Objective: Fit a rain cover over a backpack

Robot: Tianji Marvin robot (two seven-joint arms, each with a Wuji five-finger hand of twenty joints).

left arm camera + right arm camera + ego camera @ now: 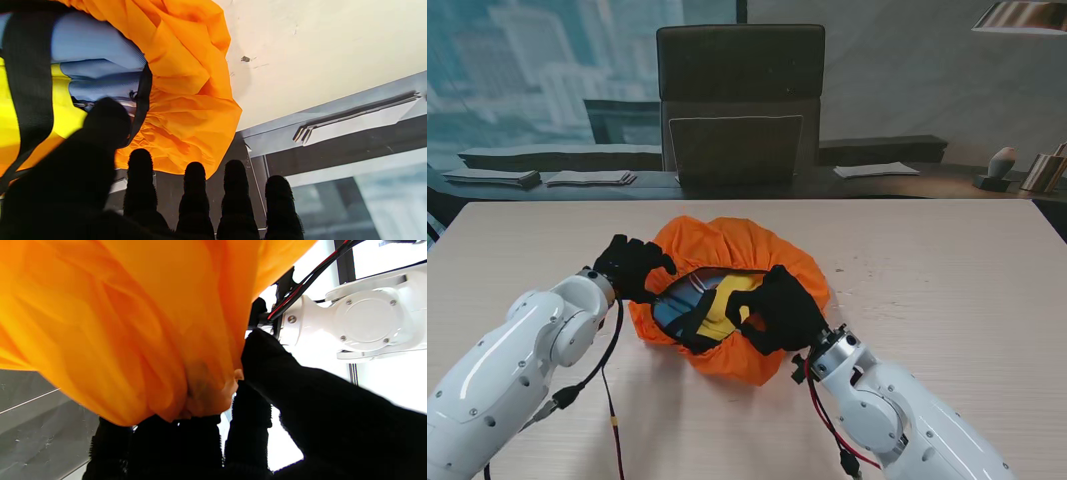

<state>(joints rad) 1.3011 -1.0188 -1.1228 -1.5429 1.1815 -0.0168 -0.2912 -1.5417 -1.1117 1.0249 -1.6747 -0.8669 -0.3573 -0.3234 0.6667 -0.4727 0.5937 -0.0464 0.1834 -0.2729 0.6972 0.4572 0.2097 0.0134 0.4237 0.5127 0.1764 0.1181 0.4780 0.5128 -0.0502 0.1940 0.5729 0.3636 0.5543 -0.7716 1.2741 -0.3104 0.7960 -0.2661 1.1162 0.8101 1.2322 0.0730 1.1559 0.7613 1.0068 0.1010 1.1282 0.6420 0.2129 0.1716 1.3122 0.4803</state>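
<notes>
An orange rain cover (747,245) wraps the far and side parts of a backpack (712,300) lying mid-table. Blue and yellow panels with black straps show through the cover's opening, which faces me. My left hand (632,267) is moving at the cover's left edge. In the left wrist view its fingers (195,186) are straight and apart, pinching nothing, and the thumb lies near the black hem of the cover (186,100) beside the backpack (93,66). My right hand (782,310) sits on the near right rim. The right wrist view shows this hand (300,400) shut on a bunch of cover fabric (133,323).
The pale wooden table (947,260) spreads around the bundle. A dark office chair (740,100) stands behind its far edge, with papers (587,178) on a low dark bench. Black and red cables (612,400) hang beside my left arm.
</notes>
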